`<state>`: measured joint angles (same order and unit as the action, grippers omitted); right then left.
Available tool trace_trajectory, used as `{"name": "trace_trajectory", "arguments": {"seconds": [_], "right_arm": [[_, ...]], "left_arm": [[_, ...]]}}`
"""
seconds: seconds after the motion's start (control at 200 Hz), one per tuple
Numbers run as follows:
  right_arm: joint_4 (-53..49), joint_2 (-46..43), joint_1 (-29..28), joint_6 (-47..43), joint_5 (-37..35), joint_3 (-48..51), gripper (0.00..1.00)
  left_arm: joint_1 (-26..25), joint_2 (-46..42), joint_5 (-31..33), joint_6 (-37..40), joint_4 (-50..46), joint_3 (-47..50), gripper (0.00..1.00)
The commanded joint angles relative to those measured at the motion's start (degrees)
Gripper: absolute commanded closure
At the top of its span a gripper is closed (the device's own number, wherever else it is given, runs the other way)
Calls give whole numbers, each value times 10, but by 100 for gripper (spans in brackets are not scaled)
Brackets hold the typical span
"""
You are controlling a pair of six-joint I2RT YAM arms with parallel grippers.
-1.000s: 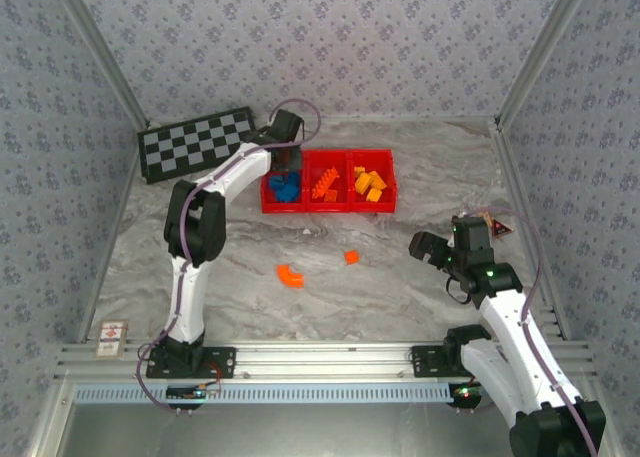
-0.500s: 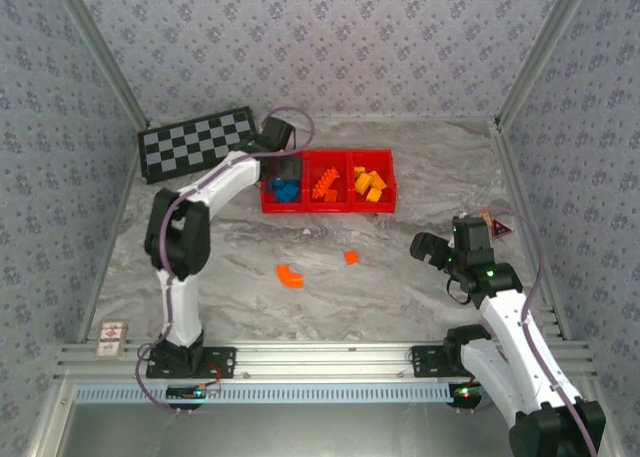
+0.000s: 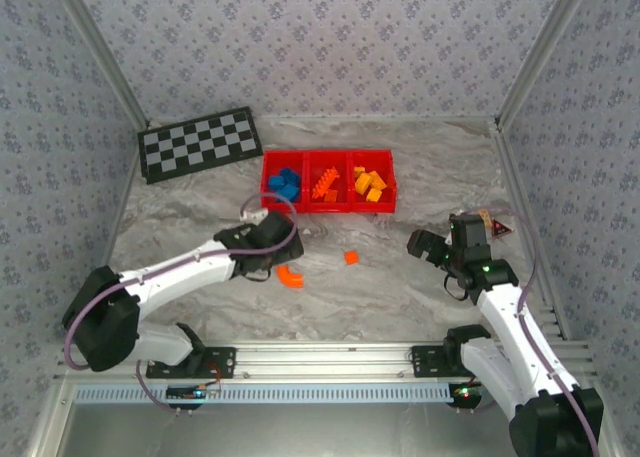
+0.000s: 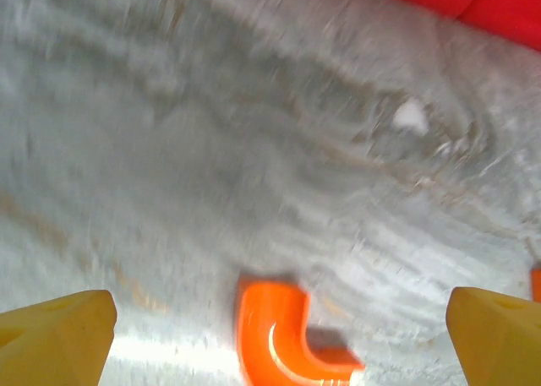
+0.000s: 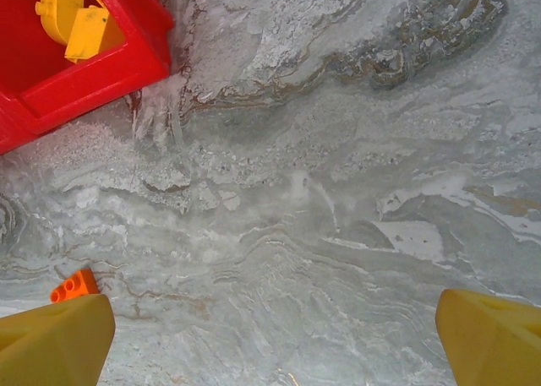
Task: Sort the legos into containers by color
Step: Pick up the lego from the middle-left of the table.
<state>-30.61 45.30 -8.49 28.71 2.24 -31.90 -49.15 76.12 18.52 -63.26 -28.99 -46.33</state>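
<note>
Just above the curved orange piece (image 4: 272, 318), left end effector (image 4: 279, 344) (wide open)

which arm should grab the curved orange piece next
Left. Its open tool hovers at the curved orange piece, which is framed between its fingers in the wrist view. The right tool sits well off to the right.

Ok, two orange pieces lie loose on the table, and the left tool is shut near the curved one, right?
No: the left tool is open, not shut; the left wrist view shows its fingers wide apart near the curved orange piece.
</note>
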Motion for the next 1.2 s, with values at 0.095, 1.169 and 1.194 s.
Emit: {"name": "trace_trajectory", "arguments": {"seconds": [0.095, 1.169, 1.194], "right_arm": [[15, -23, 1, 9, 7, 18, 0], [10, -50, 4, 9, 14, 41, 0], [10, -50, 5, 9, 14, 41, 0]], "left_arm": [[-61, -17, 85, -259, -59, 35, 0], [-66, 144, -14, -142, 4, -13, 38], [-66, 146, -11, -138, 1, -14, 39]]}}
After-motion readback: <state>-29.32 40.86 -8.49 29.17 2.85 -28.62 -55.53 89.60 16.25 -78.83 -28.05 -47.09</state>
